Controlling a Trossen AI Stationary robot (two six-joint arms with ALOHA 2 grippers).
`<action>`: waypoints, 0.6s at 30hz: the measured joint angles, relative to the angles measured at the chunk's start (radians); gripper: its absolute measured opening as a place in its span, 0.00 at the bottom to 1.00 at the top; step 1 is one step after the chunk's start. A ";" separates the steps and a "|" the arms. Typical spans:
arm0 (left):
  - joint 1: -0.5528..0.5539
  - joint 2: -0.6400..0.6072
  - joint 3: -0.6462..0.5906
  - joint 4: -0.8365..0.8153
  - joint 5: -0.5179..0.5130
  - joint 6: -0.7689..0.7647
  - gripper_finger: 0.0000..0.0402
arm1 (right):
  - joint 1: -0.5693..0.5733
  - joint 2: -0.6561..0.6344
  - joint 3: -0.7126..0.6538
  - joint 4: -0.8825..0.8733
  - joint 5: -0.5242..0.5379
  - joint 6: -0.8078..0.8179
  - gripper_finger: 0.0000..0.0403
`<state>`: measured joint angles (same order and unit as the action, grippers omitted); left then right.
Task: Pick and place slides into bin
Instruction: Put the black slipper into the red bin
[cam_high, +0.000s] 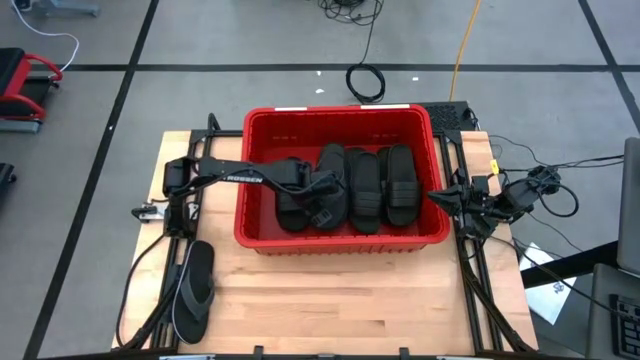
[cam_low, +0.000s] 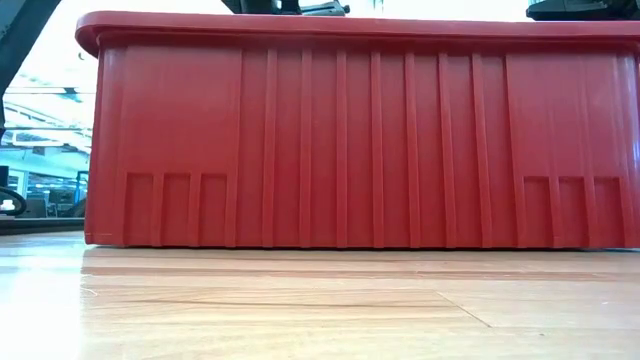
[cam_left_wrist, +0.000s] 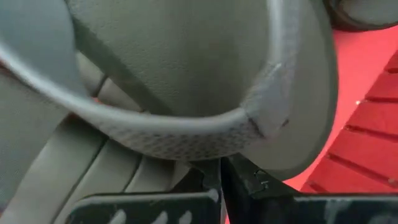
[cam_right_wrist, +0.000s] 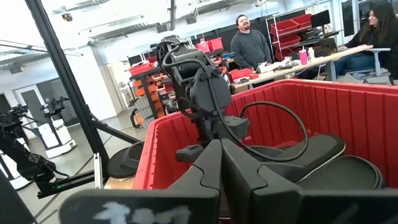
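Red bin is taking a slide from the left gripper, fingers pressed together, placing; next, release and fetch the flip-flop.

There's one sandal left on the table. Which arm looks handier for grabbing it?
The left, probably. The last flip-flop lies at the table's left front corner, on that arm's side, though the left gripper is inside the bin. The right gripper waits by the bin's right wall.
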<state>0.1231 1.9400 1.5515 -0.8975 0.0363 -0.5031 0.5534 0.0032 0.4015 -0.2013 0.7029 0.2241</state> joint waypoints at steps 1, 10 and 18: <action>-0.001 0.000 0.000 0.005 0.000 0.000 0.00 | 0.000 0.000 0.000 0.000 0.000 0.000 0.00; -0.003 -0.003 0.034 -0.049 0.000 0.080 0.00 | 0.000 0.000 0.000 0.000 0.000 0.000 0.00; -0.006 -0.019 0.241 -0.334 -0.101 0.137 0.00 | 0.000 0.000 0.000 0.000 0.000 0.003 0.00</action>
<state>0.1176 1.9213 1.7924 -1.2312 -0.0646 -0.3659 0.5537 0.0032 0.4015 -0.2016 0.7025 0.2276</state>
